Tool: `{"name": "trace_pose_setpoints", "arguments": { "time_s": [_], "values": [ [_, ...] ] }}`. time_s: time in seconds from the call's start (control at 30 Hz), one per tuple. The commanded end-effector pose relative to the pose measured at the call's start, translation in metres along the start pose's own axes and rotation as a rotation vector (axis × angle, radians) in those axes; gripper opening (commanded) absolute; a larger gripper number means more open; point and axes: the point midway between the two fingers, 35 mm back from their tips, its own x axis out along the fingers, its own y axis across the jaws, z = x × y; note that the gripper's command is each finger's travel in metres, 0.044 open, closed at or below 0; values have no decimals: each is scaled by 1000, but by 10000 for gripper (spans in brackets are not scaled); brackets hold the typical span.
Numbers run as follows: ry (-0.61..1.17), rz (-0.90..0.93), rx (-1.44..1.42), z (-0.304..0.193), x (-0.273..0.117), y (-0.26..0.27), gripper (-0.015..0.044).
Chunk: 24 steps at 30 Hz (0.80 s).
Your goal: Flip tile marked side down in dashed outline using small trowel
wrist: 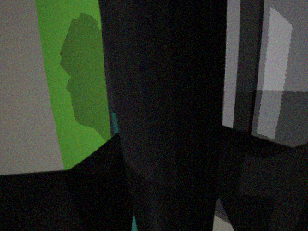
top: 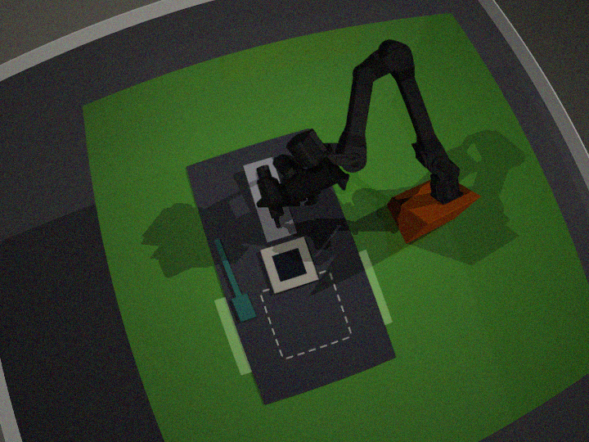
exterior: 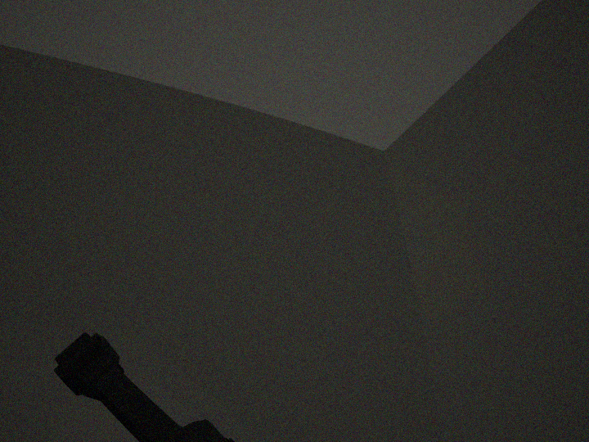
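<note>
My gripper (top: 269, 191) (wrist: 164, 128) is shut on the dark handle of a grey trowel (top: 279, 230) (wrist: 167, 85). The trowel's long, light grey plate is over the upper part of the dark mat (top: 328, 349); its height above the mat is hard to tell. The square tile (top: 289, 264) lies just below the plate in the top view, with a pale border and a dark square on its upper face. Its lower edge overlaps the top of the dashed outline (top: 350, 334). The arm hides part of the trowel. The fingertips are dark and hard to make out.
A teal spatula-shaped tool (top: 243, 308) (wrist: 115, 122) lies along the mat's left edge. Pale strips (top: 232, 335) (top: 375, 286) flank the mat. The arm's orange base (top: 428, 218) is at the right. The exterior view shows only dark walls and part of the arm (exterior: 87, 363).
</note>
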Motion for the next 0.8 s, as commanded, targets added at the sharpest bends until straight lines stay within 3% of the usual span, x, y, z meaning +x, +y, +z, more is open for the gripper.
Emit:
{"name": "trace_pose_setpoints", "arguments": {
  "time_s": [0.0, 0.77],
  "values": [
    [6, 9, -7, -5, 0, 1, 0],
    [7, 9, -6, -42, -2, 4, 0]
  ]
}}
